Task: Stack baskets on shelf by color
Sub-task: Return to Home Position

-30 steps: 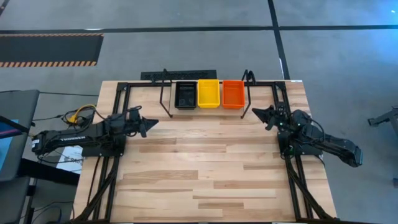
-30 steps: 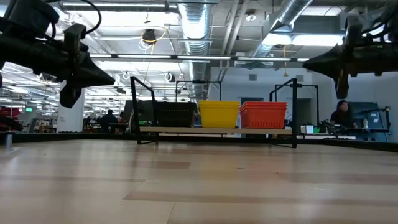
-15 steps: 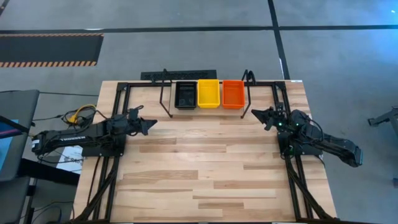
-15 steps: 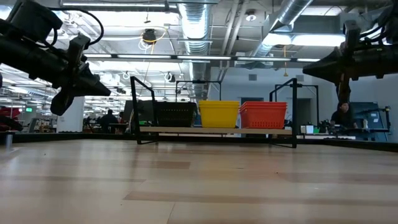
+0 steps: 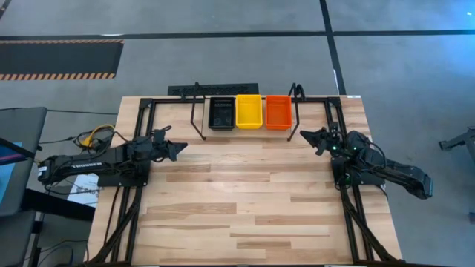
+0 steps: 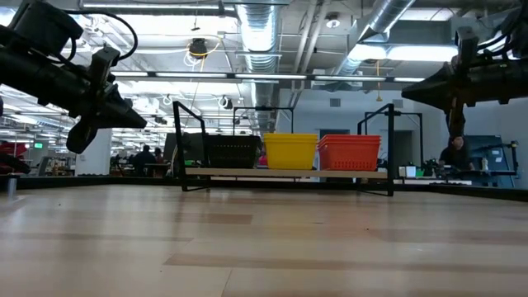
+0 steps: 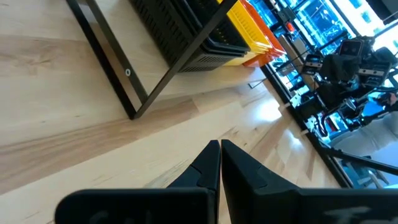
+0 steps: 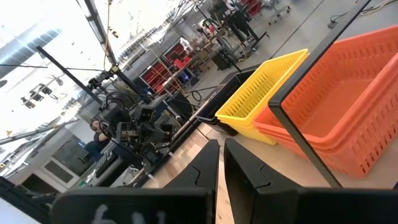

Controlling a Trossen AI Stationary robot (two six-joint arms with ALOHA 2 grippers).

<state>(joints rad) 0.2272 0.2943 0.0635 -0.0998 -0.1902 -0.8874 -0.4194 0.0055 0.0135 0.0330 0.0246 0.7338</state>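
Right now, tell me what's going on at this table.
Sorting looks done: the shelf holds a black stack, a yellow stack and a red stack of baskets. The left gripper, shut, and right gripper, slightly open, hover empty over the table, apart from the shelf. Nothing is being handled.

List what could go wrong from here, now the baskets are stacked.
The right gripper, slightly open, hangs near the shelf's right end; a wide swing might knock it. The left gripper sits farther off.
The black stack, yellow stack and red stack sit side by side, so one jolt could shift all three.
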